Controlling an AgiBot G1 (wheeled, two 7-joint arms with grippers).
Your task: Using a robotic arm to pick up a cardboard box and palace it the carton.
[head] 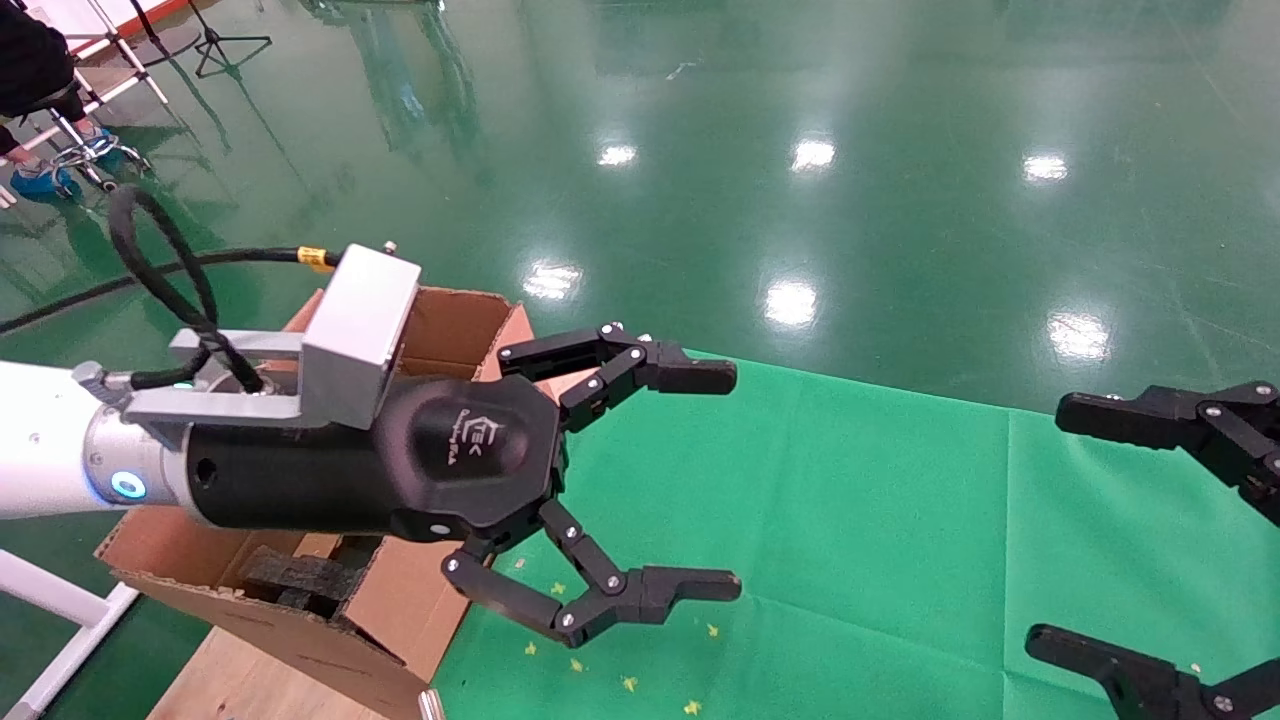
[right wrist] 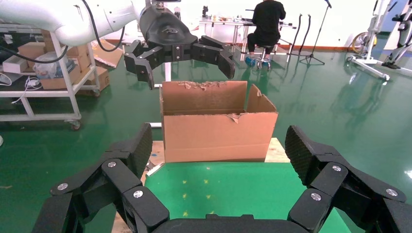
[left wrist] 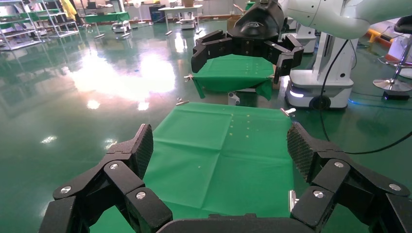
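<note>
The left claw (head: 738,480) is wide open and holds nothing. It hangs in the air above the green cloth (head: 880,520) of the worktop, just beside the carton (head: 440,330). Its two black fingers (head: 690,375) point toward the middle of the cloth. The white arm (head: 40,440) behind it passes over the carton. The carton stands at the left end of the worktop, flaps up, with torn edges, and a dark foam block (head: 300,575) lies inside. The small cardboard box is not visible in any view. The right claw (head: 1045,530) is also wide open and empty, at the right edge above the cloth, well apart from the left one. Small yellow bits (head: 625,683) lie on the cloth.
</note>
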